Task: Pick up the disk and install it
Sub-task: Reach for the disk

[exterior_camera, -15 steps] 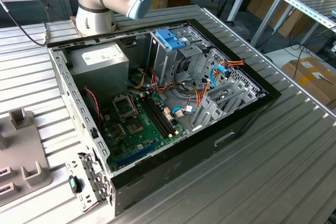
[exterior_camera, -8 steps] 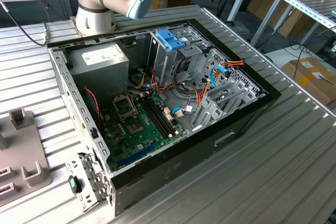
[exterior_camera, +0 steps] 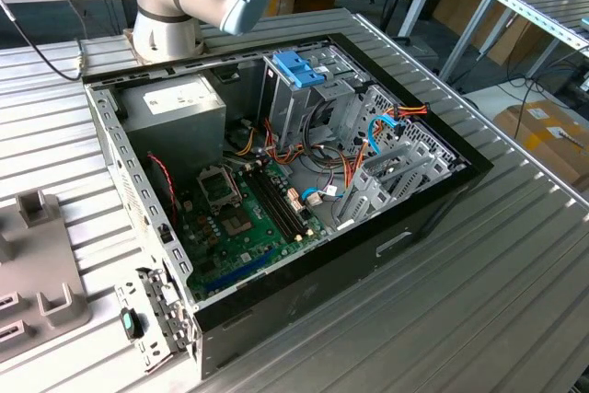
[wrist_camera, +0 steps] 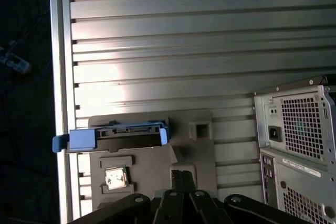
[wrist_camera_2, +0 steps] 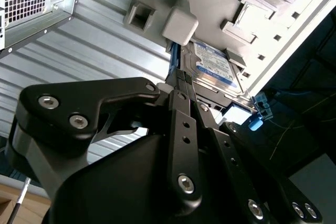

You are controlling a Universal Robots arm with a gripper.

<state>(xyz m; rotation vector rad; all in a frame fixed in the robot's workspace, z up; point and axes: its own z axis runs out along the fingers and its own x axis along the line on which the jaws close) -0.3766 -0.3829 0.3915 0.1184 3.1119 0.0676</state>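
claw (wrist_camera: 183,174) closed narrow and empty, hovers over the grey holder (wrist_camera: 202,153) where the disk (wrist_camera: 128,132) stands slotted.

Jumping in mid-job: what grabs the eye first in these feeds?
In the exterior view, the open computer case sits on the ribbed table, its green motherboard bared and a blue latch atop the drive cage. In both wrist views the disk, blue-railed, rests on a grey fixture, with the black gripper close to it.
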